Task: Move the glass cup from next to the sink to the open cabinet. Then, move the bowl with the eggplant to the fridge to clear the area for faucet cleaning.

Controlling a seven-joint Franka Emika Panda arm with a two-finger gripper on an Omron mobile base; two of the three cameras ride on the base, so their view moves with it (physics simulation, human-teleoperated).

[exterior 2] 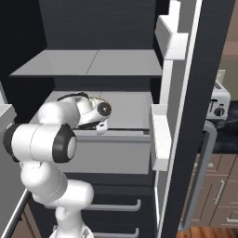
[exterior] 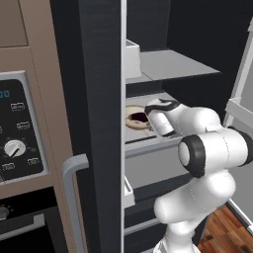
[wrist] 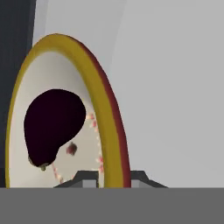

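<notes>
Kitchen, open fridge [exterior 2: 116, 111], oven dial [exterior: 15, 147]

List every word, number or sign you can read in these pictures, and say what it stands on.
"00": end of a blue readout, cut off at the frame edge, on the oven panel.
Small white icons around the panel's knob: too blurred to read.
Toaster, fridge, bowl: no text.

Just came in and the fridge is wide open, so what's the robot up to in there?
The arm is reaching into the open fridge, its gripper pinched on the rim of the bowl with the eggplant inside. The bowl sits at the middle shelf; whether it fully rests there is unclear.
</notes>
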